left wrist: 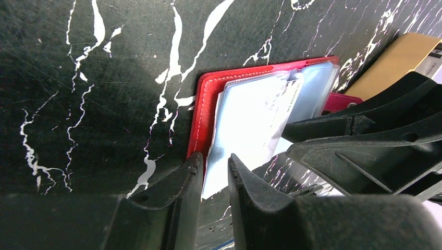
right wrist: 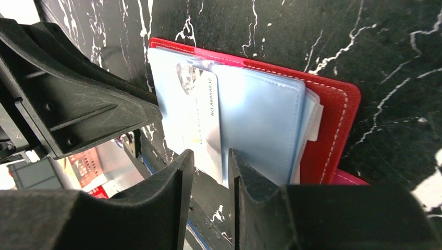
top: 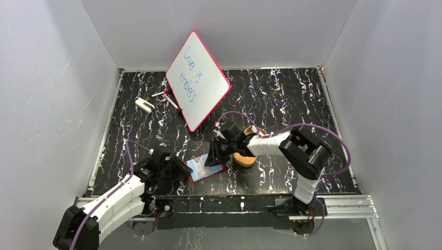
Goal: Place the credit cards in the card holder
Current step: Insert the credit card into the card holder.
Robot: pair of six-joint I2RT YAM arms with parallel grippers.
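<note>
The card holder (top: 207, 169) lies open on the black marbled table, red cover down and clear bluish sleeves (right wrist: 260, 120) up. A pale credit card (right wrist: 200, 117) with printed digits lies on the sleeves, and its near end reaches between my right fingers. It also shows in the left wrist view (left wrist: 288, 94). My right gripper (top: 215, 156) (right wrist: 210, 159) sits over the holder's right side, jaws a narrow gap apart. My left gripper (top: 182, 169) (left wrist: 215, 165) is at the holder's left edge, jaws a narrow gap apart, with a sleeve corner (left wrist: 219, 172) between them.
An orange-tan oval tray (top: 245, 157) (left wrist: 401, 57) sits just right of the holder, under the right arm. A red-framed whiteboard (top: 198, 80) leans at the back. Markers (top: 167, 97) and a small white eraser (top: 144, 104) lie at the back left.
</note>
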